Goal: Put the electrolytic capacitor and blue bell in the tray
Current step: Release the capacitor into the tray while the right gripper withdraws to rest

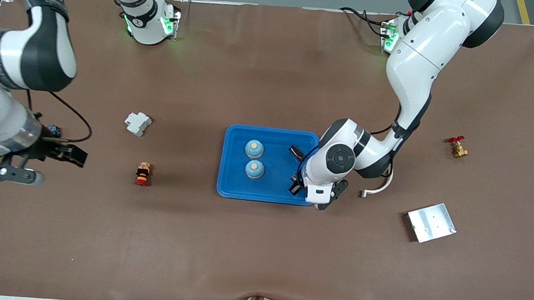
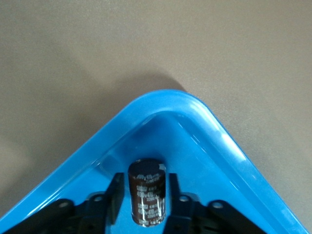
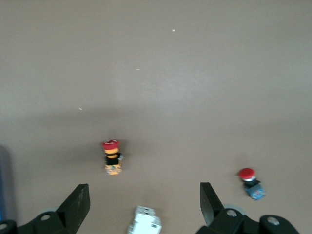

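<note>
Bright blue tray [image 1: 232,185], rectangular with rounded corners and a raised glossy rim, lying mid-table. Inside it, two pale blue bells [image 1: 254,148], domed with tan tops, one nearer the front camera than the other. Left gripper [image 2: 143,204], low inside the tray at its corner toward the left arm's end; the black fingers [image 2: 115,199] flank the electrolytic capacitor [image 2: 147,193] with a thin gap showing on each side, so the jaws stand narrow and I cannot tell if they still bear on it. The capacitor is a dark brown glossy cylinder with pale printed lettering, lying in the tray corner. Right gripper [image 3: 145,201], hovering over bare table at the right arm's end, jaws wide and holding nothing. Silver metal plate [image 1: 431,223] and brass valve [image 1: 457,148] with red handle, toward the left arm's end. White breaker [image 1: 137,123] and a red-capped push button [image 1: 143,174] between tray and right gripper
</note>
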`<state>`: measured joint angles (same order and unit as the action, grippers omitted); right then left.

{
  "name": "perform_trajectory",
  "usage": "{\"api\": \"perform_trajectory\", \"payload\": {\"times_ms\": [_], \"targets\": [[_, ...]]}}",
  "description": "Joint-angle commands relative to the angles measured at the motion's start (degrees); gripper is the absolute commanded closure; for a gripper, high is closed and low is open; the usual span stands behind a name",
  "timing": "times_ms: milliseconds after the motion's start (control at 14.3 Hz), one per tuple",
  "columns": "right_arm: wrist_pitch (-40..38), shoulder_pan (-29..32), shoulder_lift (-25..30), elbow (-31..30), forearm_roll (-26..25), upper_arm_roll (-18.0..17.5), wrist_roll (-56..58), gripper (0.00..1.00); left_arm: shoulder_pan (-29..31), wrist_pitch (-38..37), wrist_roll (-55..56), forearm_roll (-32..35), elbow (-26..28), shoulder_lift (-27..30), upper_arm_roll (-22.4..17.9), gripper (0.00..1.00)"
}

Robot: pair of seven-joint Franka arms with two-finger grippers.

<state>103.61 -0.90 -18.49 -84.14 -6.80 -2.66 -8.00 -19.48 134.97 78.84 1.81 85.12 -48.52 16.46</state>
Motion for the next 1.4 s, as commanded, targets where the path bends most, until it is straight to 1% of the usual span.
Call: {"api": "perform_trajectory", "payload": {"times_ms": [0,70,140,419,559,699,769,908,978,1118,1188,1328], "targets": [[0.6,3.0,4.1,-5.1,1.6,-1.2,4.2,0.0,-0.8,0.2,0.4,-0.2,-1.5,-0.5,-0.8,0.0],[0.7,3.6,5.1,-5.8,3.9,-1.0,4.9,0.0,-1.2,0.2,0.4,-0.2,-1.5,-0.2,-0.8,0.0],[0.5,4.5,5.6,-5.9,4.7,-0.9,6.1,0.0,-1.2,0.2,0.5,-0.2,-1.5,0.1,-0.8,0.0],[-0.1,7.1,8.5,-7.4,5.0,-0.8,11.5,0.0,-1.0,-0.1,0.5,-0.3,-1.5,1.6,-0.7,0.0],[-1.1,6.8,11.3,-8.9,5.0,-0.3,11.8,0.0,-0.6,-0.3,0.5,-0.3,-1.5,3.2,-0.7,0.0],[-3.6,6.2,13.1,-8.9,5.1,0.1,11.1,0.0,-0.1,-0.7,0.4,-0.2,-1.5,5.6,-0.8,0.0],[-4.5,4.8,14.1,-8.9,5.1,1.6,11.0,0.0,0.1,-1.4,0.4,-0.1,-1.5,6.9,-1.1,0.0],[-6.3,0.7,15.2,-8.2,5.1,6.3,10.8,0.0,0.1,-7.8,0.2,-0.1,-1.5,9.7,-2.3,0.0],[-7.1,-0.1,15.2,-7.4,5.1,7.7,10.8,0.0,0.3,-10.2,-0.1,0.2,-1.3,11.0,-2.7,0.0],[-9.4,0.0,15.3,-5.3,5.1,7.7,10.8,0.0,1.9,-14.5,-0.5,2.8,-0.9,13.4,-2.6,0.0],[-10.3,0.2,15.2,-4.7,5.1,7.8,10.9,0.0,2.1,-17.3,-2.4,3.5,-0.8,14.8,-2.6,0.0],[-10.4,0.6,15.3,-4.6,5.1,7.8,11.2,0.0,4.8,-23.3,-8.7,3.5,-0.4,18.0,-2.0,0.0]]}}
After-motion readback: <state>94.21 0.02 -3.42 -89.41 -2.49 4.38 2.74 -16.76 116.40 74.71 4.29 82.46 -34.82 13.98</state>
